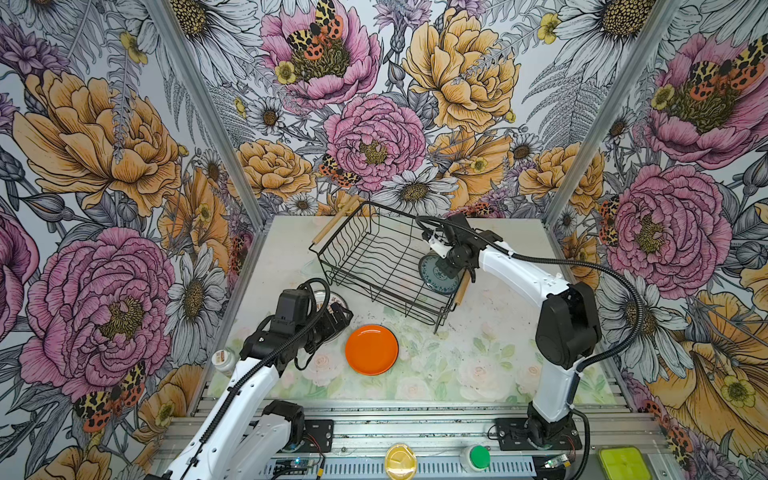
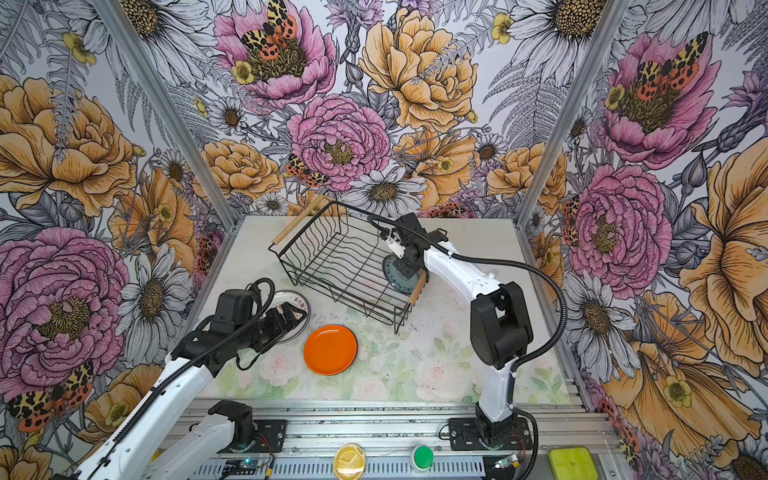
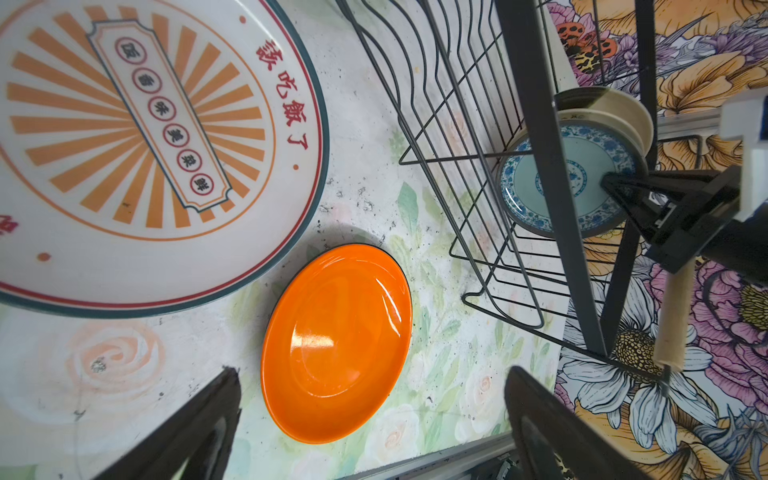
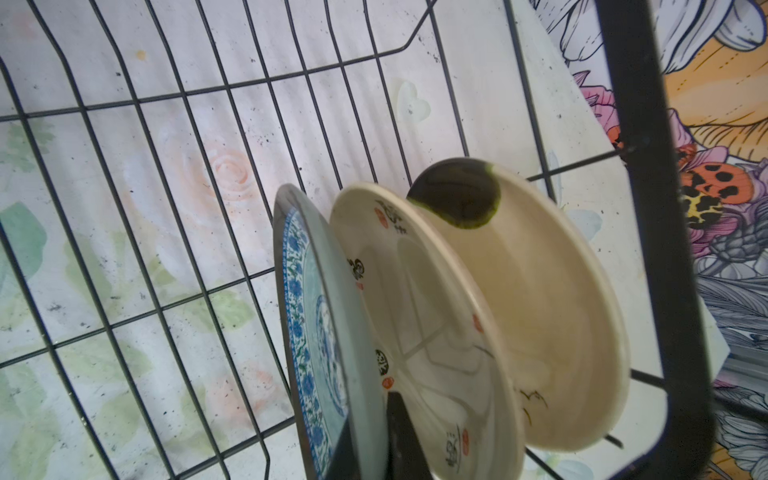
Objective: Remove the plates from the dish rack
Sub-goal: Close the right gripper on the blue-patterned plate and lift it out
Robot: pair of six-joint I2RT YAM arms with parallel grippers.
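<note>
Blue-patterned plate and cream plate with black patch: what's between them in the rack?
A white plate with printed motifs, plus one finger of the right gripper clamping the blue-patterned plate. Right wrist view shows both.

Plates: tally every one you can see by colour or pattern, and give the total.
Plain orange plate: 1
White plate with orange sunburst print: 1
Blue-patterned plate: 1
White plate with small printed motifs: 1
Cream plate with black patch: 1
Total: 5
</note>
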